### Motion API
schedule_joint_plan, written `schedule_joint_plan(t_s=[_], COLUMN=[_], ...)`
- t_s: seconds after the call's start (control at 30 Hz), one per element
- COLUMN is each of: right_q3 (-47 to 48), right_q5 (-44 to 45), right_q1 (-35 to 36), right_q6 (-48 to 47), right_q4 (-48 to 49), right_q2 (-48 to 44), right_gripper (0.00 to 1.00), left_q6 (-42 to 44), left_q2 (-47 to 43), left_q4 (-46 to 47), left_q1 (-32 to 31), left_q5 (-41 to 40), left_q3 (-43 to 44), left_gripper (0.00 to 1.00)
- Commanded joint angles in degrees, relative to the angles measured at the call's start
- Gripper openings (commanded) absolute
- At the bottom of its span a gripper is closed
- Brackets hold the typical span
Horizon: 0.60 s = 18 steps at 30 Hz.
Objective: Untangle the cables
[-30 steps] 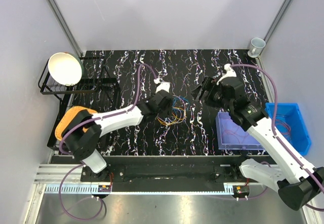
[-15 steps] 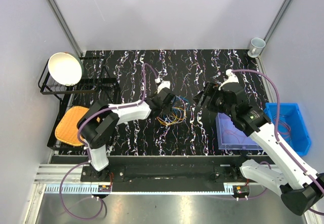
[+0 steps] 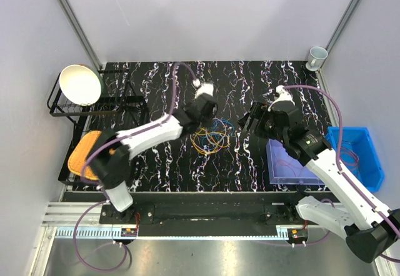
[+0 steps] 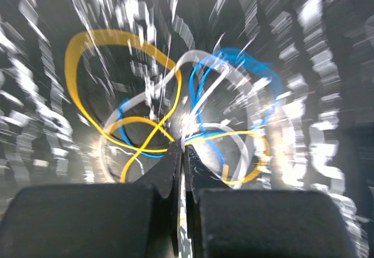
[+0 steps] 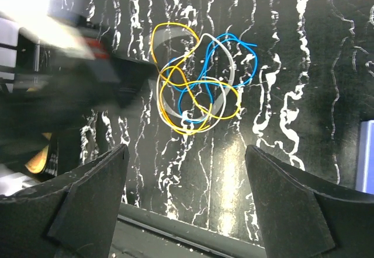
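Nearest on the right, a blue bin (image 3: 362, 157) sits off the edge of the black, white-veined surface (image 3: 162, 163). A pale purple box (image 3: 284, 167) stands just beside it on the surface. At the near left, an orange pad (image 3: 82, 154) lies by the surface's edge.

Towards the middle, the cables (image 3: 211, 137) lie on the surface as one loose knot of loops between the two arms. The loops are yellow-orange and blue, with a pale strand among them. The left claw (image 3: 205, 118) reaches over the knot's far left side. Its wrist view shows it clenched, tips pressed together right where yellow and blue wires cross. Blur there hides whether a strand is actually pinched.

The right claw (image 3: 251, 118) hangs to the right of the knot, apart from it, spread wide and holding nothing. Its fingers (image 5: 87, 205) frame a downward view of the cables.

Farther back on the left, a black wire rack (image 3: 94, 107) carries a tilted white bowl (image 3: 80, 83). A cup (image 3: 317, 56) stands at the far right corner.
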Motion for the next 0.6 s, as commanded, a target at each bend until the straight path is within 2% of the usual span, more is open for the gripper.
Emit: schedule_joint_plan(t_s=[0.0,0.13,0.27,0.4,0.57], right_q3=[2.6,2.8,2.2,0.9,-1.1], right_q5=[3.8,5.0,3.6,0.7,-4.0], right_q1=[0.4,0.5,0.5,0.5,0.5], right_q6=[-1.2,-1.7,-1.5,-1.5,-1.7], right_q4=[0.1,1.0,3.4,6.0,8.2], right_q2=[-1.2,-1.7,-1.7,-2.3,-2.2], right_gripper=[0.87,0.87,0.87,0.87,0.87], left_q6=[9.0,15.2,18.1,16.4,11.5], left_q2=[-18.2,-25.3,-28.5,-31.7,-35.9], left_q4=[-3.1,-8.2,-11.4,-10.0,-5.1], left_q1=[0.2,0.3,0.3,0.3,0.4], left_q5=[-4.8,-2.6,-0.5,-1.9,-3.4], left_q3=[10.0,20.5,23.7,16.6,1.1], left_gripper=[0.00,0.00,0.00,0.00,0.00])
